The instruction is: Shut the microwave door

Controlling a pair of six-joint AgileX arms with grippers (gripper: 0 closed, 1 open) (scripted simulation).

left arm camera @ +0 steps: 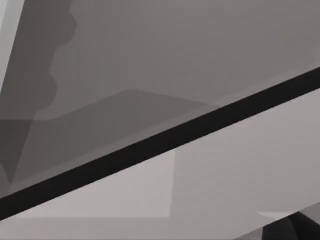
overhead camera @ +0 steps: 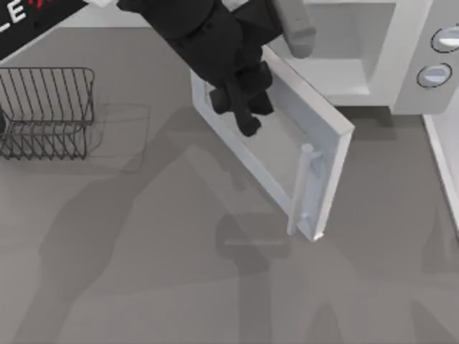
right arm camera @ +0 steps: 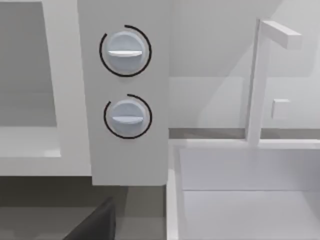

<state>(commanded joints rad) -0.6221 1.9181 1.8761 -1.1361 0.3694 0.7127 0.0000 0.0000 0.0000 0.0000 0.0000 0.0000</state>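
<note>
The microwave (overhead camera: 409, 79) stands at the table's back right with its pale cavity showing. Its microwave door (overhead camera: 276, 147) is swung out toward the table's middle, and the pale bar handle (overhead camera: 304, 188) is on the free end. My left gripper (overhead camera: 244, 115) hangs black over the door's window, near the hinge end, close to or touching the panel. The left wrist view looks closely at a grey pane crossed by a dark band (left arm camera: 160, 145). In the right wrist view, the two round knobs (right arm camera: 125, 50) face my right gripper (right arm camera: 95, 225), which shows as a dark sliver.
A dark wire rack (overhead camera: 46, 111) stands at the table's left. A white tray-like frame (right arm camera: 240, 190) with a thin upright post (right arm camera: 257, 85) sits beside the microwave's knob panel. My black left arm, with lettering on it, shows at the back left. Bare grey table spreads in front.
</note>
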